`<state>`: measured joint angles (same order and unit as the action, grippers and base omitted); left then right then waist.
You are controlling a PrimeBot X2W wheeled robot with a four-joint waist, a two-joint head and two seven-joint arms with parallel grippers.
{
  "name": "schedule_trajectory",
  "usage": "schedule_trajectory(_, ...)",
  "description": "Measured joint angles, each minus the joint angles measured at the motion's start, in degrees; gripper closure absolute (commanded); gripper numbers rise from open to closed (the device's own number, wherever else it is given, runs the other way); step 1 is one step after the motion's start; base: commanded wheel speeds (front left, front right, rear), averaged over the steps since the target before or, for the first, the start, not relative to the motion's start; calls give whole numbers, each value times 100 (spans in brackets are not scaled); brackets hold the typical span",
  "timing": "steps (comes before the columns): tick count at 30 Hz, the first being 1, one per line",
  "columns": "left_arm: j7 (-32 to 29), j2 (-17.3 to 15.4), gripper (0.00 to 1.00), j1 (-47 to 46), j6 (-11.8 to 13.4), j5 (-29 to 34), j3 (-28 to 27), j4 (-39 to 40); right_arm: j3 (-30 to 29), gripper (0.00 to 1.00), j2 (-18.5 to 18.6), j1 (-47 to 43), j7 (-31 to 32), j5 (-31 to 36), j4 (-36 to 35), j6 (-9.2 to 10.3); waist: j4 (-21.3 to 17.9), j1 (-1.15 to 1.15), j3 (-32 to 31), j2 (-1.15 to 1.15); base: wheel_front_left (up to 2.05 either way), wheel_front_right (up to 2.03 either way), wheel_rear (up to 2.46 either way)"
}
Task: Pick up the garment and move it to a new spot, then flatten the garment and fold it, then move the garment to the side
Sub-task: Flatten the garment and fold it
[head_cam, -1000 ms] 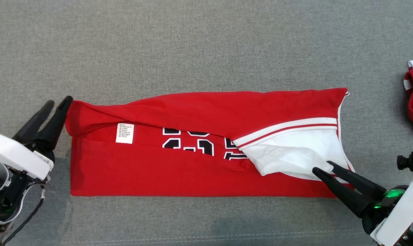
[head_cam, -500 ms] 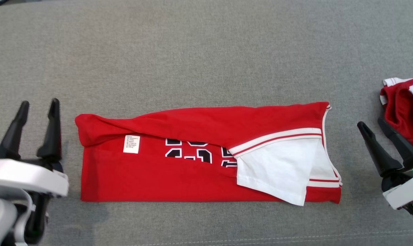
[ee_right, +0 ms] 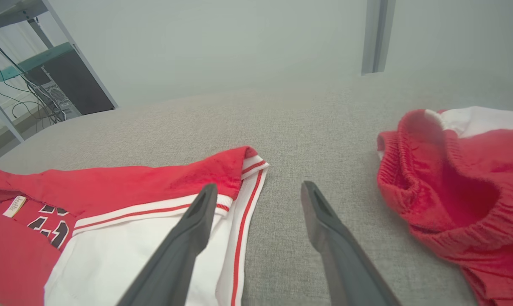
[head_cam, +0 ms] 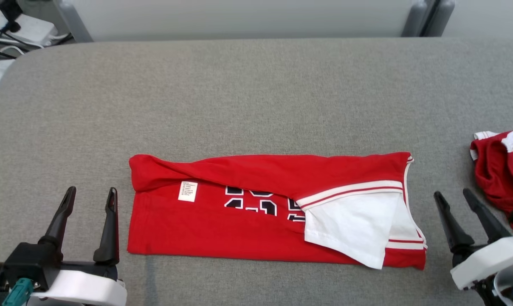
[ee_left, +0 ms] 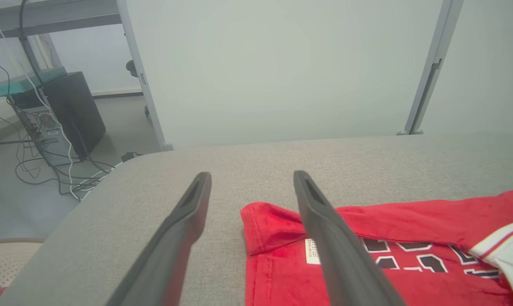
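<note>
Hovering with both pairs of fingers spread wide and empty, my left gripper (head_cam: 91, 191) sits just off the left end and my right gripper (head_cam: 453, 193) just off the right end of the red jersey with black numerals and white trim (head_cam: 222, 225), which lies as a long band mid-way across the grey fabric tabletop (head_cam: 256, 93). I judge the lengthwise fold done but untidy, its white sleeve (head_cam: 350, 225) spilling out. A crosswise fold and the move aside, maybe toward the crumpled red elastic-waisted garment (head_cam: 498, 174) on my right, are left.
</note>
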<state>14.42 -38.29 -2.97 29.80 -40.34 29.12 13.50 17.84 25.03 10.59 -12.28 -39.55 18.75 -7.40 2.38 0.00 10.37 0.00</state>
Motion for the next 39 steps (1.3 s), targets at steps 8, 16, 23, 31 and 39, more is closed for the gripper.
schedule_trajectory(8,0,103,0,88,-270,102,33,-136,-358,0,-420,-491,427,447,19,0,116,0,-410,0,0,0,0)
schedule_trajectory(16,0,132,0,168,-369,100,-44,-248,-509,0,-572,-658,689,612,-67,0,126,0,-581,0,0,0,0)
schedule_trajectory(23,0,165,0,268,-411,102,-62,-246,-643,0,-636,-674,829,740,-99,0,176,0,-537,0,0,0,0)
schedule_trajectory(31,0,290,0,224,-458,140,-46,-229,-563,0,-615,-358,1055,733,127,0,283,0,-348,0,0,0,0)
schedule_trajectory(39,0,453,0,-64,-559,257,82,-267,-27,0,-482,170,1323,352,754,0,574,0,-159,0,0,0,0)
